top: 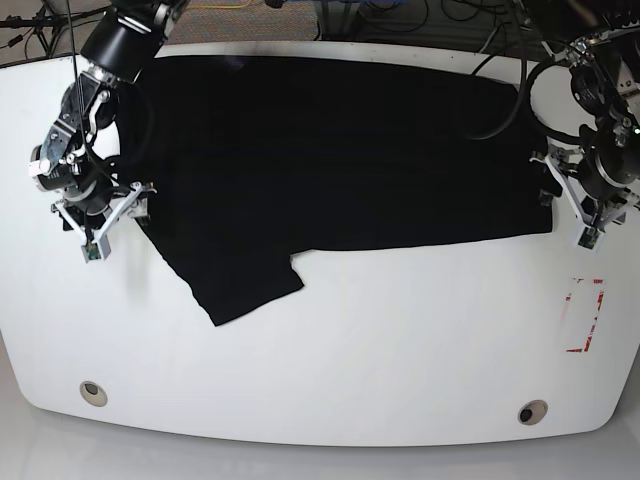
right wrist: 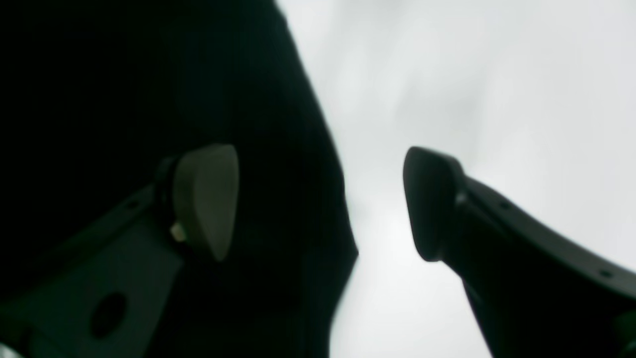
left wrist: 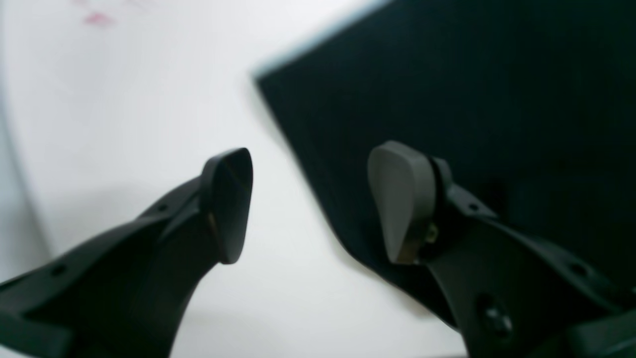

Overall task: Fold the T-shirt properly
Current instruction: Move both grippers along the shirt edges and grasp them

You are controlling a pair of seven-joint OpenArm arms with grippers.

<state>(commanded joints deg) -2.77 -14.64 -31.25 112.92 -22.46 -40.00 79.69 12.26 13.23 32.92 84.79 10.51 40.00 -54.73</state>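
Both hands, left and right, spread over plain black T-shirt edges, sleeve out.

Matt black cloth T-shirt on a smooth, glossy white table.

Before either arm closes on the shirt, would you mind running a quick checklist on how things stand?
1. Left gripper open: ok, jaws apart with nothing between them.
2. Right gripper open: ok, jaws apart and empty.
3. Left gripper straddles the T-shirt edge: ok, one finger over cloth, the other over the white table.
4. Right gripper straddles the shirt's edge: ok, the same split shows in its wrist view.
5. Shirt lies flat: ok, one sleeve juts toward the near table edge, unfolded.
6. Printed side up or down: cannot tell, only plain black cloth shows.
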